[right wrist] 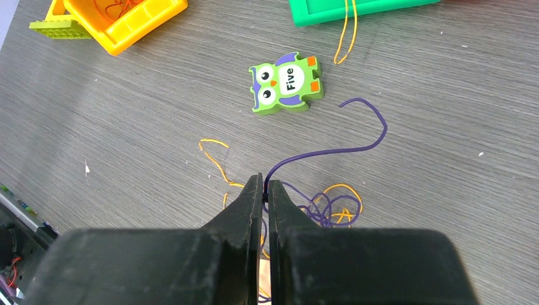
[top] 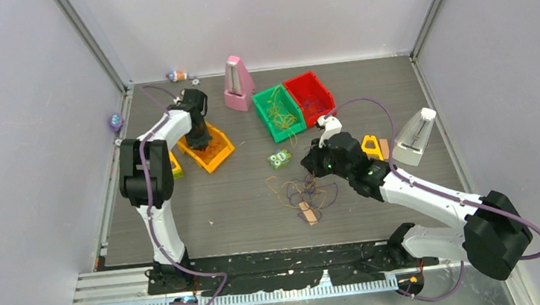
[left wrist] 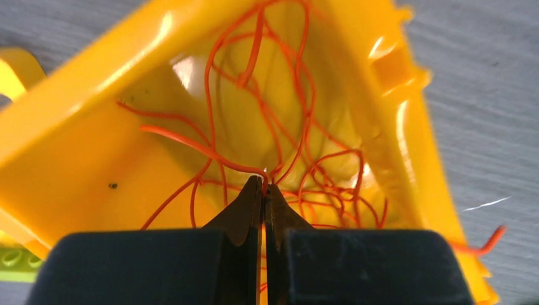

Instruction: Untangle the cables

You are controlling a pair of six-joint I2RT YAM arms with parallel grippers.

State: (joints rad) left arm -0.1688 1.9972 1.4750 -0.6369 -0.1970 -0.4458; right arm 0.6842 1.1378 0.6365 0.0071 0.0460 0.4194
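Observation:
A tangle of thin purple and yellow-orange cables (top: 302,191) lies mid-table. My right gripper (top: 315,166) hovers over it, and in the right wrist view the gripper (right wrist: 265,184) is shut on a purple cable (right wrist: 330,152) that arcs away toward the owl block. A yellow-orange cable (right wrist: 219,168) runs loose beside the fingers. My left gripper (top: 197,140) is down inside the orange bin (top: 216,155). There the gripper (left wrist: 264,184) is shut on an orange cable (left wrist: 191,145), one strand of the loose orange heap filling the bin (left wrist: 82,82).
A green bin (top: 278,114) holding yellowish cables and a red bin (top: 310,95) stand at the back. An owl block (top: 279,159) lies near the tangle, and a small wooden piece (top: 308,213) in front of it. A pink metronome (top: 238,84) and a white metronome (top: 415,137) stand nearby.

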